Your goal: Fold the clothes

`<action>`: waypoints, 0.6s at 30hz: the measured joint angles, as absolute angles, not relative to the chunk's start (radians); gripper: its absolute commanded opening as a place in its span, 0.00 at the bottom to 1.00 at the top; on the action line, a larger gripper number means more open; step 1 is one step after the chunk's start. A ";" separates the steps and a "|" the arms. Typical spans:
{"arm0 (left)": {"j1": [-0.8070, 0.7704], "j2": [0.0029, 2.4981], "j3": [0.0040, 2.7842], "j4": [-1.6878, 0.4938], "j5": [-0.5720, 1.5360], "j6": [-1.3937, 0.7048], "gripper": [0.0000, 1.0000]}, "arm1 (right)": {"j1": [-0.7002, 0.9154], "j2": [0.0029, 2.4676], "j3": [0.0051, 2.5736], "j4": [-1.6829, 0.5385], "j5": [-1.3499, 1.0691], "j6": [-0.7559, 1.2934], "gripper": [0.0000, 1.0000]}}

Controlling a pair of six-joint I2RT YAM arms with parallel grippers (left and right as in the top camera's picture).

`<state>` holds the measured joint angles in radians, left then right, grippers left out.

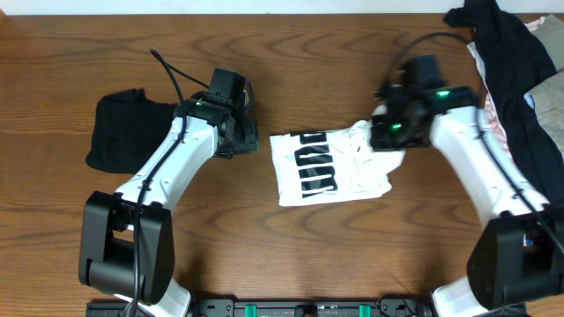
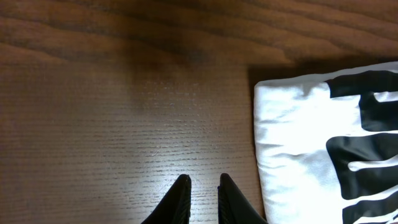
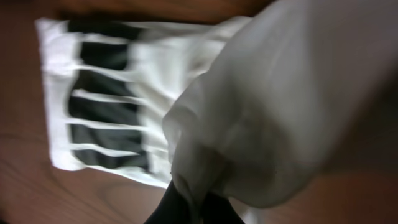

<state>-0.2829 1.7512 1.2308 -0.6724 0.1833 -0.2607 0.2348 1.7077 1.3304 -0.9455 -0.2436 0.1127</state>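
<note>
Obs.: white shirt [image 1: 330, 167] lies near the middle of the table [image 1: 264, 53], folded to a rough rectangle. The black stripe marks [image 1: 315, 165] face up across its left half. The left edge lies flat and straight on the wood. The upper right corner is bunched and lifted.

Right gripper [image 3: 193, 210]: I am pinching a gather of the white cloth at the shirt's upper right corner. In my right wrist view the fabric balloons out from between my fingertips and fills most of the frame. That view is blurred, so I cannot tell how many layers I hold.

Left gripper [image 2: 203, 179]: just beside the shirt's left edge, apart from it, over bare wood. My two fingers are drawn almost together, with only a thin slit of table showing between the tips and nothing held in them.

Other items: a folded black garment [image 1: 119, 132] lies at the left side of the table, well apart from the shirt. A heap of clothes [image 1: 511, 70] sits at the far right corner, a black piece draped over paler ones.
</note>
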 measured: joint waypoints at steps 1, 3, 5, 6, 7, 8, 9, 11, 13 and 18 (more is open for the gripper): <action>-0.283 1.751 1.231 -0.674 0.183 -0.261 0.17 | 0.282 1.708 1.330 -0.928 -0.232 0.115 0.02; -0.283 1.751 1.231 -0.680 0.182 -0.261 0.17 | 0.364 1.708 1.330 -0.894 -0.213 0.120 0.03; -0.283 1.751 1.231 -0.685 0.181 -0.261 0.17 | 0.447 1.708 1.330 -0.866 -0.191 0.130 0.03; -0.283 1.751 1.231 -0.690 0.179 -0.261 0.17 | 0.493 1.708 1.330 -0.852 -0.173 0.134 0.04; -0.283 1.751 1.231 -0.694 0.180 -0.261 0.17 | 0.515 1.708 1.330 -0.846 -0.166 0.139 0.04; -0.283 1.751 1.231 -0.698 0.180 -0.261 0.17 | 0.545 1.708 1.330 -0.836 -0.157 0.144 0.04; -0.283 1.751 1.231 -0.700 0.179 -0.261 0.17 | 0.572 1.708 1.330 -0.829 -0.149 0.147 0.04; -0.283 1.751 1.231 -0.704 0.179 -0.261 0.17 | 0.614 1.713 1.330 -0.818 -0.138 0.151 0.04; -0.283 1.751 1.231 -0.707 0.179 -0.261 0.17 | 0.638 1.726 1.330 -0.815 -0.129 0.153 0.04; -0.283 1.751 1.231 -0.708 0.179 -0.261 0.17 | 0.673 1.800 1.331 -0.804 -0.114 0.154 0.04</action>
<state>-0.2829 1.7512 1.2308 -0.7082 0.1795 -0.2607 0.6735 1.8000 1.3308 -0.8036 -0.1143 0.1539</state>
